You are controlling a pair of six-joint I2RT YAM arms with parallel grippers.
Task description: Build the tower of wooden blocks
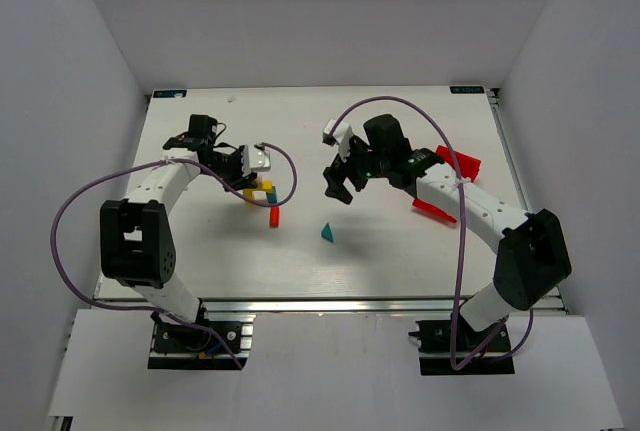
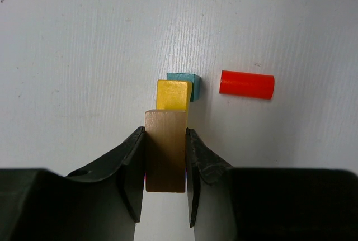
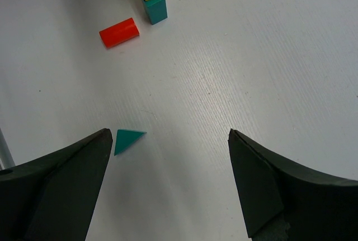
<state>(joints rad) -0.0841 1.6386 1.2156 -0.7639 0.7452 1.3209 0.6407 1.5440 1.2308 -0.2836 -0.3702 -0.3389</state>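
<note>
Above yellow block (image 2: 172,94), tan block (image 2: 165,160) pinched in left end effector (image 2: 165,135), aligned for stacking; right end effector (image 3: 169,136) wide, empty, near teal triangle (image 3: 126,140).

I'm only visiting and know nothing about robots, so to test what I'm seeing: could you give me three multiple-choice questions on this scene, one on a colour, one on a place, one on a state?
1. What colour is the cylinder lying on its side?
A) blue
B) red
C) green

2. Where is the teal triangle?
A) on top of the cylinder
B) leaning on the cylinder
C) alone on the table

3. What are the left fingers doing?
A) gripping a tan block
B) spread wide, empty
C) gripping the cylinder

Answers:
1 B, it shows red in both wrist views.
2 C, bare table surrounds it.
3 A, both fingers press the tan block's sides.
</note>
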